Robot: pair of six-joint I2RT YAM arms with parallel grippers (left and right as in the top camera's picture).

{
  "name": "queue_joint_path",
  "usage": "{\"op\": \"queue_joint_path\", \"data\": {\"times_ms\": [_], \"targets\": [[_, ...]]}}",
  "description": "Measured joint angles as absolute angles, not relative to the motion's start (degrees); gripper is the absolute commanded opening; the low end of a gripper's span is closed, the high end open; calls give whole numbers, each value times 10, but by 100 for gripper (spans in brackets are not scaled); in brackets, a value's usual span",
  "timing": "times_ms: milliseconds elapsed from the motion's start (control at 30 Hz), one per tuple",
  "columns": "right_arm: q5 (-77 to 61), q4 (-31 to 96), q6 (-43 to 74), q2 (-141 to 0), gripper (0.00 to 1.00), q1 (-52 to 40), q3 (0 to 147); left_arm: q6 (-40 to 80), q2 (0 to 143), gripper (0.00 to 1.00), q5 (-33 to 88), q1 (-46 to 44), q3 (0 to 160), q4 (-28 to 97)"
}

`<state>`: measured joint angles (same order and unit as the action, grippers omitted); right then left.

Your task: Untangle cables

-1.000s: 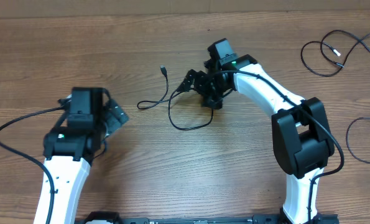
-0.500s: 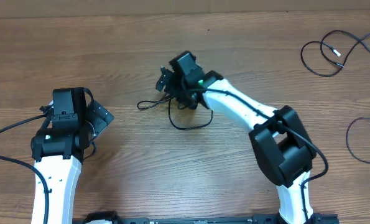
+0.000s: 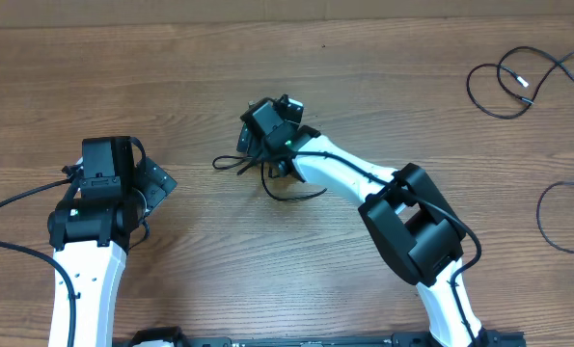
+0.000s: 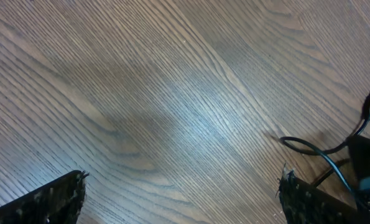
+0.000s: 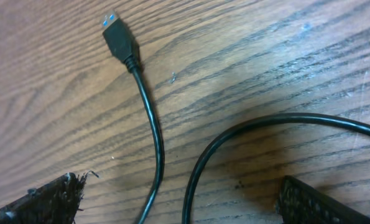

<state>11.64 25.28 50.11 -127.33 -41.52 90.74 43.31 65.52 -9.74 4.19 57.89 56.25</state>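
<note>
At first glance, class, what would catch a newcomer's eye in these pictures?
The right arm reaches to mid-table, its open gripper just above a black cable with a plug. More cables lie loose at the table's right edge.

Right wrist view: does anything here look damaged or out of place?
Slightly. On the right hand, the finger padding at lower left looks frayed, with loose fibres at its edge. The cable and its plug look intact.
</note>
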Motion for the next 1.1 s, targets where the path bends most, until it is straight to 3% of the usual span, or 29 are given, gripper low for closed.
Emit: {"op": "queue_joint_path", "data": {"times_ms": [367, 433, 500, 667, 767, 1100], "targets": [[233, 262, 386, -1299, 100, -463, 915, 433, 655, 99, -97, 42, 579, 567], [248, 268, 371, -1302, 89, -470, 915, 433, 655, 99, -97, 42, 579, 567], [260, 281, 362, -1304, 67, -473, 915, 433, 655, 99, -97, 42, 579, 567], [251, 298, 360, -1304, 25, -471, 921, 433, 655, 99, -97, 42, 579, 567], [245, 310, 359, -1303, 7, -462, 924, 433, 655, 100, -97, 42, 579, 567], [184, 401, 340, -1303, 4, -406, 967, 433, 655, 100, -97, 42, 579, 568]]}}
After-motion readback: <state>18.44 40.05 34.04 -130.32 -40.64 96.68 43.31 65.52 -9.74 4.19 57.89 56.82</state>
